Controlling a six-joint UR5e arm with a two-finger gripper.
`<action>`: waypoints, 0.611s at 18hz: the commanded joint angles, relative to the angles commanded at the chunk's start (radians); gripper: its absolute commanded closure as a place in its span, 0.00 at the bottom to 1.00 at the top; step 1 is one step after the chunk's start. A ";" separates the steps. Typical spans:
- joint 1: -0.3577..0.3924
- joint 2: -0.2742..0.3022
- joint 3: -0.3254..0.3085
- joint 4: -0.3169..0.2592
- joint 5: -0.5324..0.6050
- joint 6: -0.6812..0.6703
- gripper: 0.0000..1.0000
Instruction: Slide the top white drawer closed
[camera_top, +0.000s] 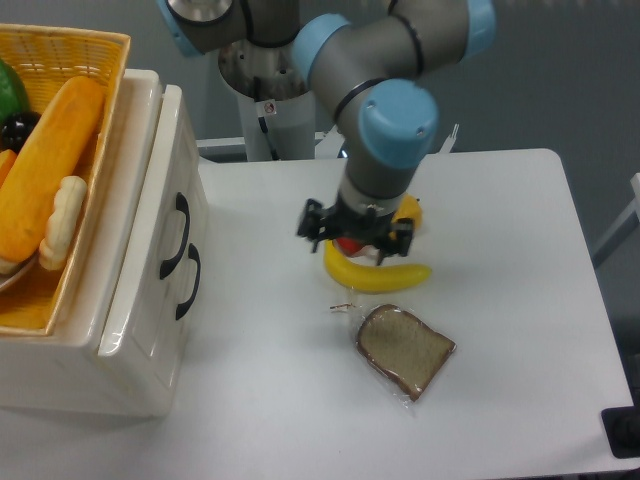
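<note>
Top white drawer (165, 215) is sitting at the left of the frame, the upper of two in the white cabinet (140, 330), and its glossy front is lying level with the front of the lower drawer (170, 300), so it is looking fully pushed in, to my judgement. Being a stiff plastic box on slides, it is probably light and easy to shove, though the shiny face would be slippery under a finger; the black arched handle (176, 235) or the flat face just beside it is the sensible place to press (no gripping needed for a push).

A wicker basket (90, 60) with toy bread and fruit is resting on top of the cabinet. The white bench (500, 260) is filling the middle and right of the frame.

The pincer (357, 232) is hanging over the centre of the bench, well apart from the drawer and to its right, its fingers spread apart and holding nothing. It is hovering high above a yellow banana (378, 276), partly hiding a red pepper (350, 245) and a yellow pepper (407, 211). A wrapped slice of bread (404, 350) is lying lower down.
</note>
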 joint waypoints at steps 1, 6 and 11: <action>0.017 0.002 0.002 0.002 0.000 0.023 0.00; 0.133 0.031 0.012 -0.008 0.014 0.281 0.00; 0.216 0.075 0.005 -0.011 0.064 0.420 0.00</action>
